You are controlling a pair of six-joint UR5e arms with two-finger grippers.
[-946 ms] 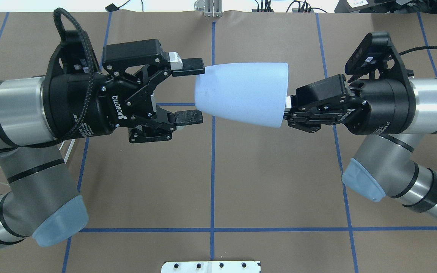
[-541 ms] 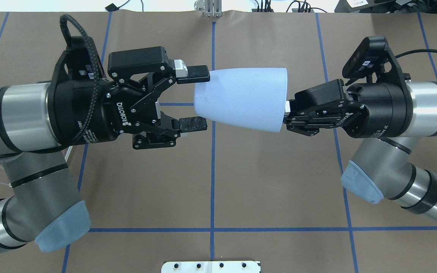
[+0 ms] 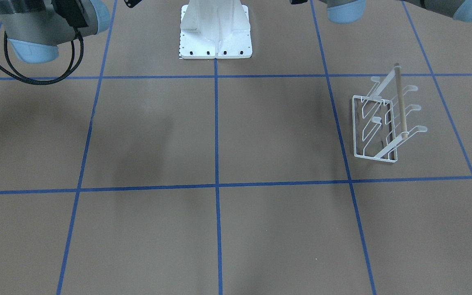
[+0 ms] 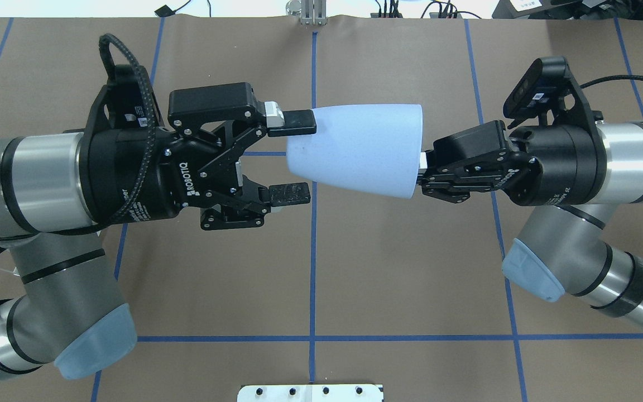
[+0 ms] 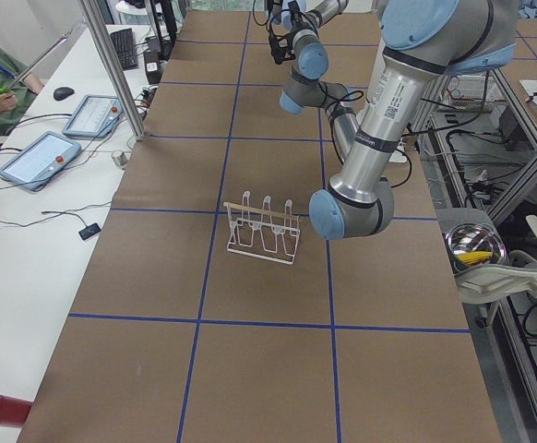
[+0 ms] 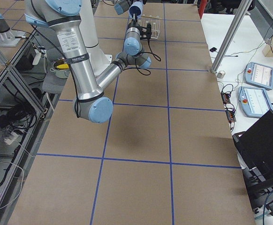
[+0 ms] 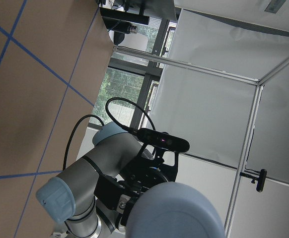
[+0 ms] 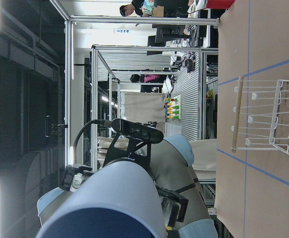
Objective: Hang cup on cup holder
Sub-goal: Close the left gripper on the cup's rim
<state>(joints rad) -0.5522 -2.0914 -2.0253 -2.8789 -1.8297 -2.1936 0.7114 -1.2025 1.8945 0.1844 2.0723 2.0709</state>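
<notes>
The pale blue cup [image 4: 358,148] is held sideways in the air, wide rim to the right. My right gripper [image 4: 423,166] is shut on the cup's rim. My left gripper [image 4: 298,157] is open, its two fingers on either side of the cup's narrow base; the upper fingertip [image 4: 293,123] overlaps the cup, the lower one stands just clear of it. The cup also shows in the left wrist view [image 7: 174,213] and the right wrist view [image 8: 109,203]. The white wire cup holder [image 3: 383,123] with its wooden rod stands on the table on my left side [image 5: 264,231], with nothing on its prongs.
The white robot base pedestal [image 3: 215,32] stands at the table's near edge. The brown table [image 3: 219,229] carries a blue tape grid. A side table with tablets [image 5: 42,157] and cables runs along the far side. A metal post [image 5: 112,65] stands there.
My left gripper has shifted only slightly, still open, and its fingers still straddle the cup's base. The right gripper with the cup has shifted slightly down in the view.
</notes>
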